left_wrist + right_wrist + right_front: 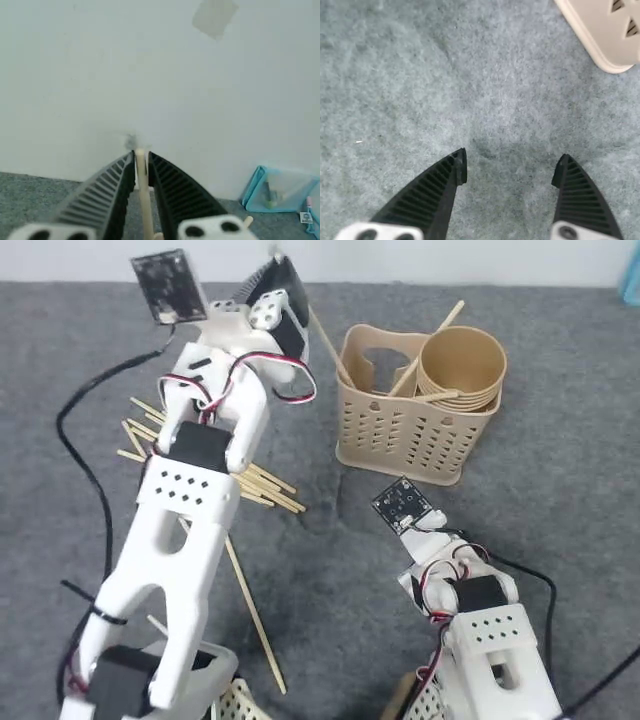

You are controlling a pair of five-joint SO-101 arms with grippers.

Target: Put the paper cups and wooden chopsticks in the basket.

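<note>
A tan perforated basket (410, 435) stands on the grey carpet with stacked paper cups (462, 362) in its right half and a chopstick (432, 338) leaning inside. My left gripper (268, 285) is raised left of the basket, shut on a wooden chopstick (326, 341) that slants down toward the basket's left rim. In the left wrist view that chopstick (142, 180) sits pinched in the left gripper (141, 155). A pile of several chopsticks (255, 483) lies beneath the left arm. My right gripper (512, 167) hangs open over bare carpet, close to the basket's corner (600, 30).
One long chopstick (252, 612) lies alone on the carpet between the two arms. A teal container (277, 192) stands by the wall, also at the far right edge (632, 280). A black cable (85, 470) runs along the left arm.
</note>
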